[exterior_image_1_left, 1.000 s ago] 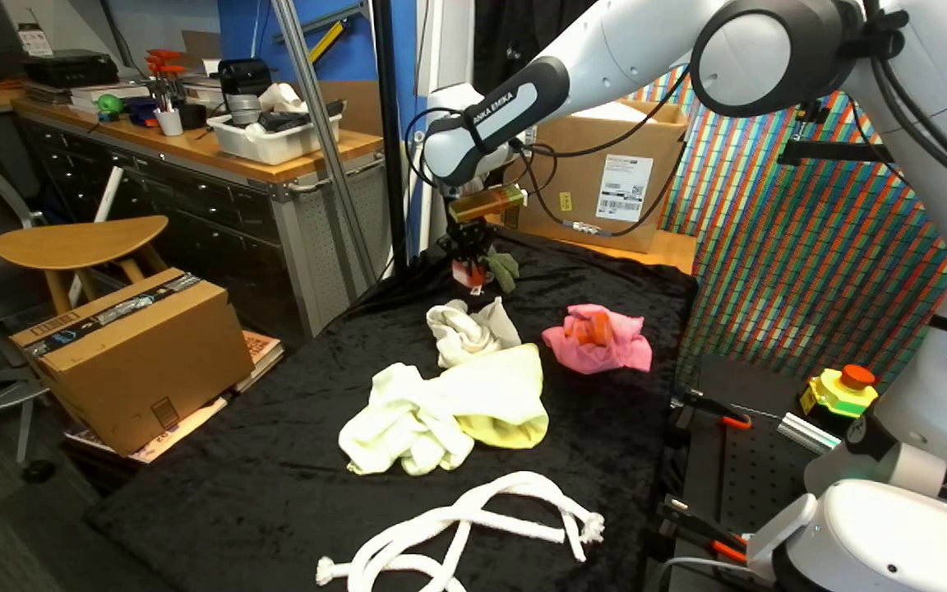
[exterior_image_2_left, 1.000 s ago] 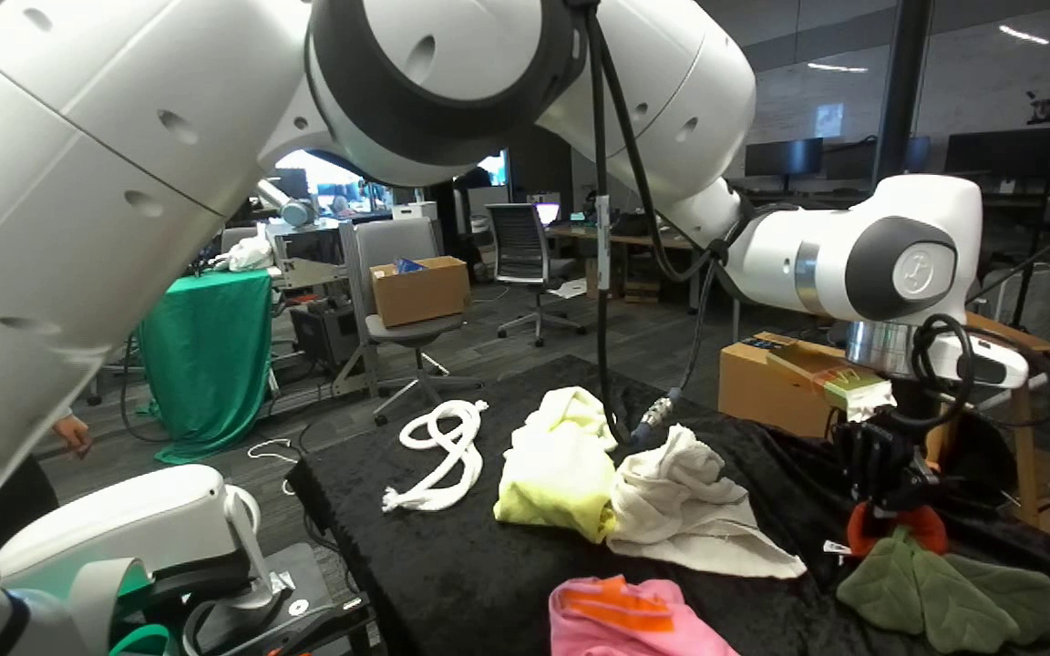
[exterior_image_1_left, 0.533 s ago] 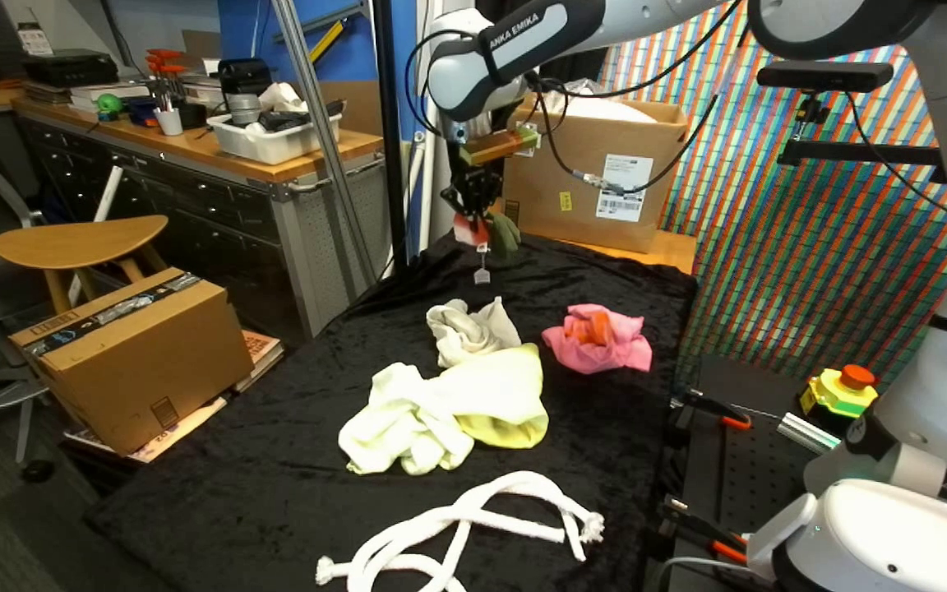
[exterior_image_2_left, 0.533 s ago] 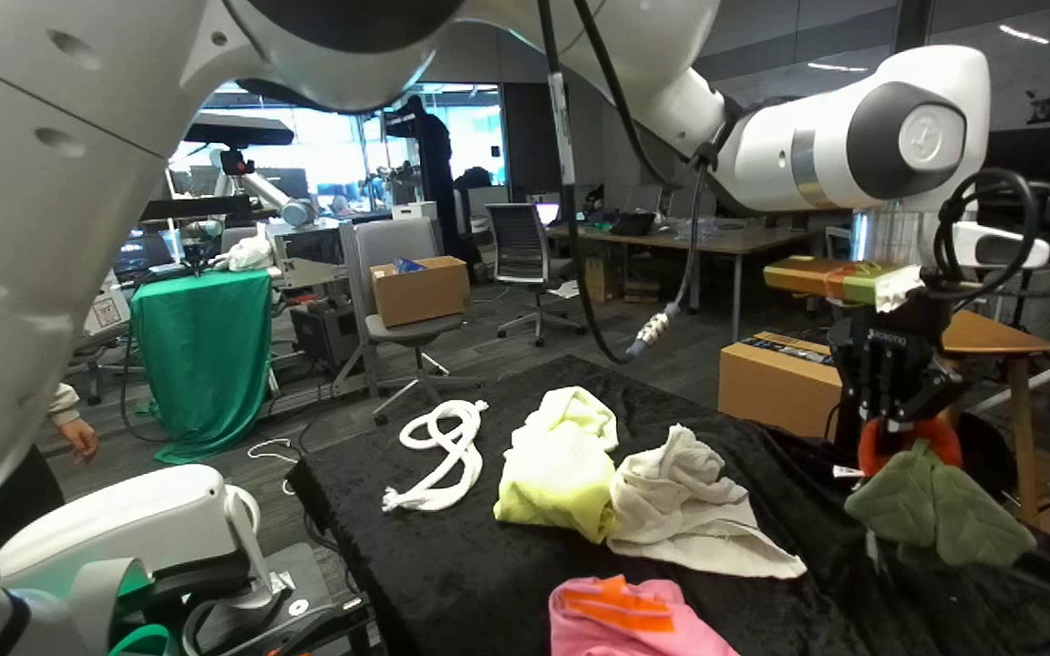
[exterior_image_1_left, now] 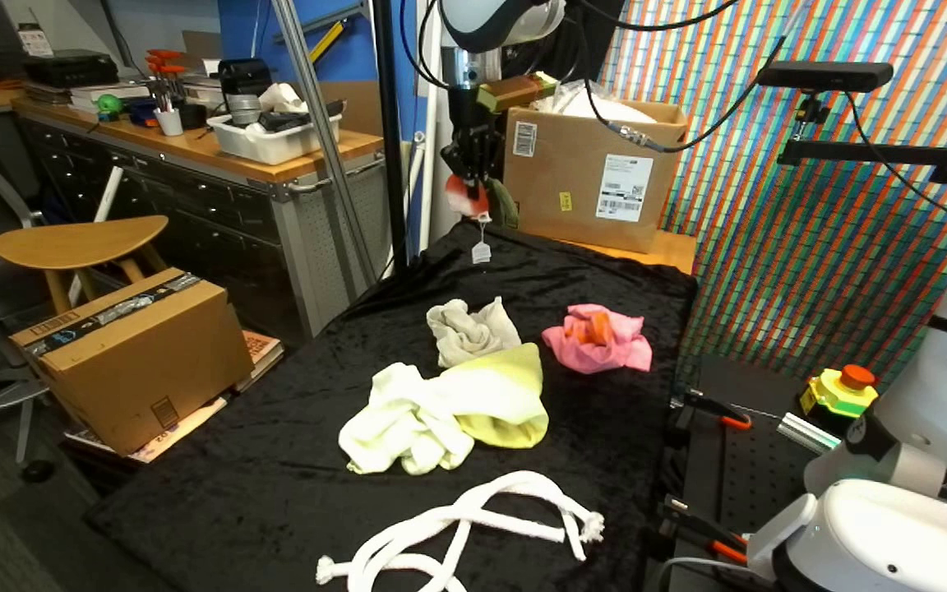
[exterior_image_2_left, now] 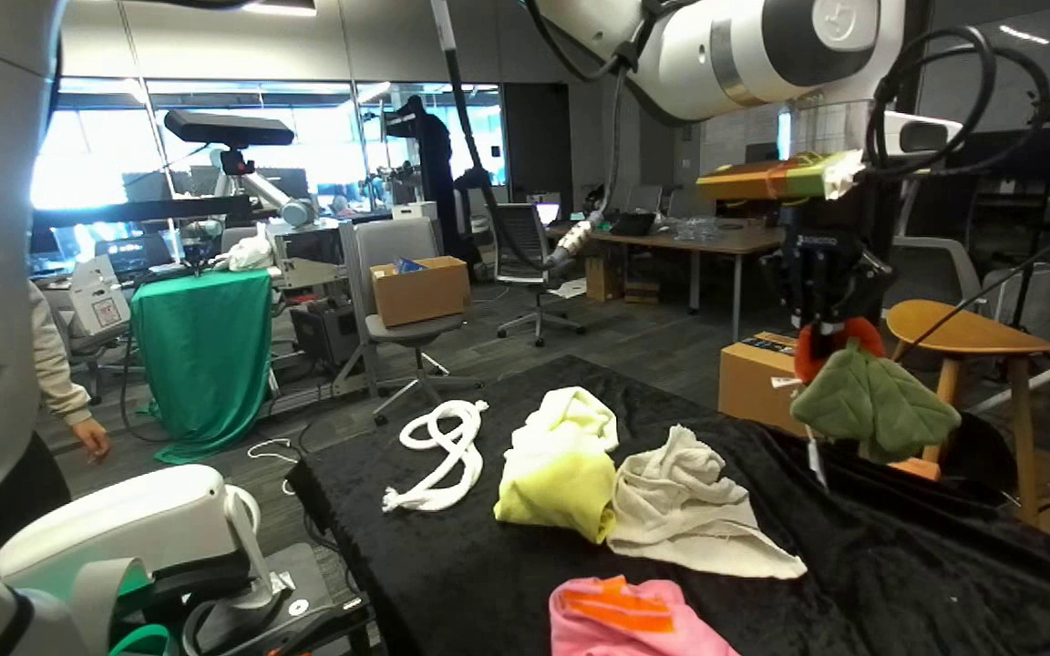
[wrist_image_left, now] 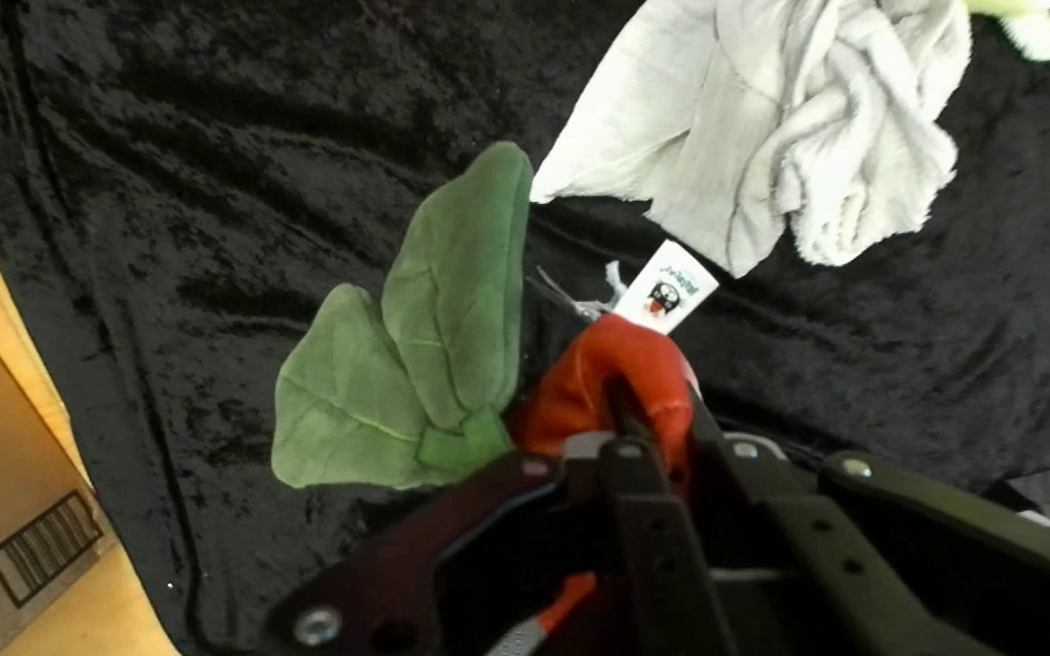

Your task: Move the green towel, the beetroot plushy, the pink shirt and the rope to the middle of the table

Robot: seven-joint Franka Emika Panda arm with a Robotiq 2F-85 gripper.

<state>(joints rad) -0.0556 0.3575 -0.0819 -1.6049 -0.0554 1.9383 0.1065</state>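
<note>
Red and green, the beetroot plushy (exterior_image_2_left: 867,396) hung above the surface (exterior_image_1_left: 260,485), just under the hand (wrist_image_left: 660,415), whose nearly closed grip pinched its body. Its leaves (wrist_image_left: 457,310), lolling to one side, could twist it free; on a low carry, its tag (wrist_image_left: 666,287) could snag the cream cloth (exterior_image_2_left: 689,506) beyond the hand.

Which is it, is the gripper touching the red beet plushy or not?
Touching. The wrist view shows the gripper pinching the beetroot plushy, its red cloth squeezed between the jaws.
</note>
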